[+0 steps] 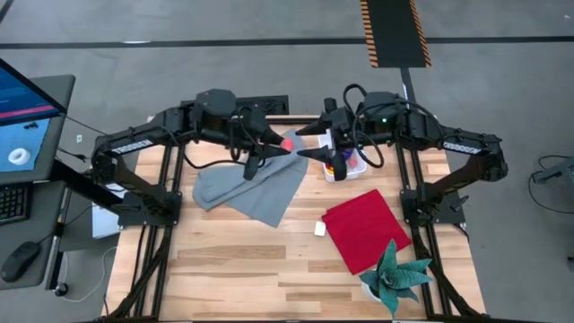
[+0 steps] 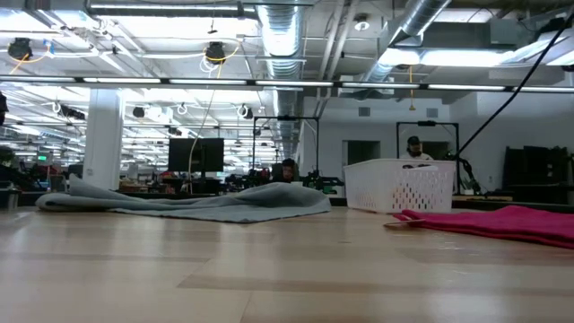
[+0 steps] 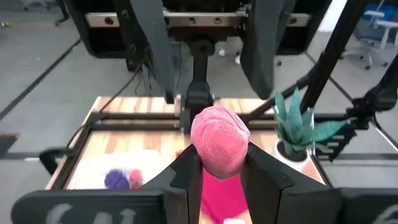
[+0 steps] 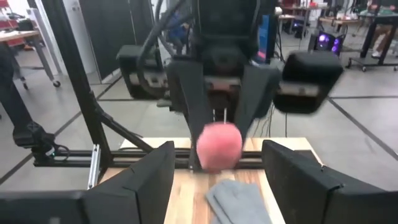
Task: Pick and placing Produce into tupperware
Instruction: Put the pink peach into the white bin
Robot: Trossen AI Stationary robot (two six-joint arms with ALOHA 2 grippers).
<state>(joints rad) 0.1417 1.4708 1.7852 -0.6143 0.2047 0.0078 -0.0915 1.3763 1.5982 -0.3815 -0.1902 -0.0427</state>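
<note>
Wooden slats of the table [image 1: 242, 260] carried a grey cloth [image 1: 251, 190] and a red cloth [image 1: 366, 230]. Above them, at twelve o'clock, the left gripper [image 3: 219, 171] was clamped on a pink fuzzy berry [image 3: 219, 140], round, soft and probably light, best pinched across its middle. Facing it, the right gripper [image 4: 217, 177] stood with jaws apart. At one o'clock sat the white tupperware [image 1: 346, 168], some produce already inside.

Fuzzy pink produce [image 3: 219, 140], wood table [image 1: 242, 260]
</note>
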